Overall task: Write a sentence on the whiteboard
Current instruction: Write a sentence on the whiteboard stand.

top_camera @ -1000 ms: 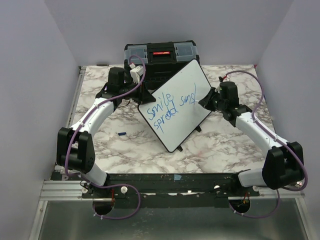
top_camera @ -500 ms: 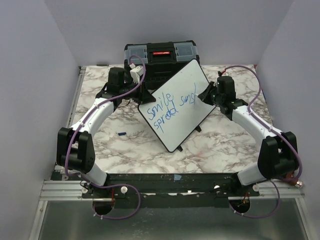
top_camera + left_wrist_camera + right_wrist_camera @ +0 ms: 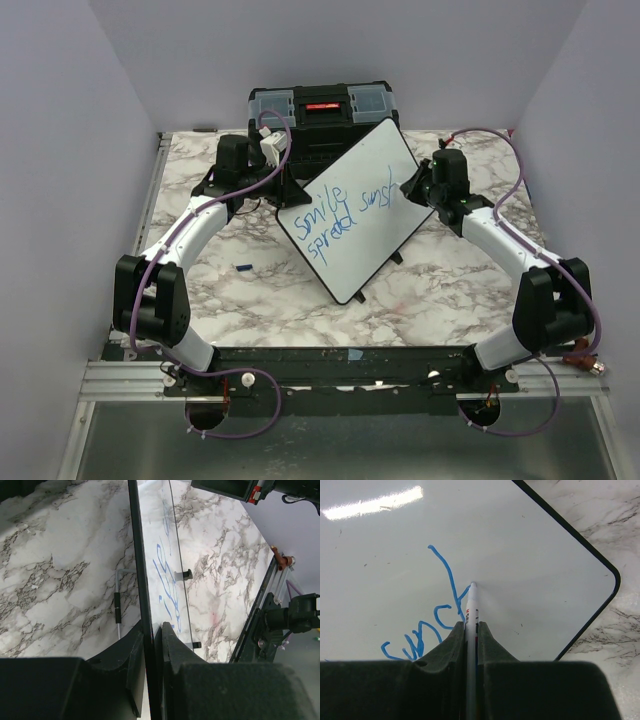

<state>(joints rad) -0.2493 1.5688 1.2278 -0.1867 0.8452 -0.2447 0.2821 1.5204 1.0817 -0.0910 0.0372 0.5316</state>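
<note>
Right arm has drawn its elbow in since a second ago, and my right gripper [image 3: 405,190] sits higher on the whiteboard [image 3: 385,150].

Top view: whiteboard lies diagonally on the bench [image 3: 260,290], in front of the black toolbox [image 3: 320,105]. The sentence [image 3: 335,222] is in blue, two lines.

Left wrist: left gripper [image 3: 152,630] clamped on the whiteboard [image 3: 155,520] rim.

Right wrist: right gripper [image 3: 471,627] closed on a white marker [image 3: 471,605], tip touching the last blue stroke of the sentence [image 3: 430,625].

whiteboard [image 3: 385,160]: one, mid-desk
sentence [image 3: 338,222]: one, in two blue lines
marker [image 3: 471,611]: one
toolbox [image 3: 320,112]: one, at the far edge
small blue piece [image 3: 243,267]: one, toward the left edge
grippers: two, the left gripper [image 3: 152,630] and the right gripper [image 3: 471,630]
</note>
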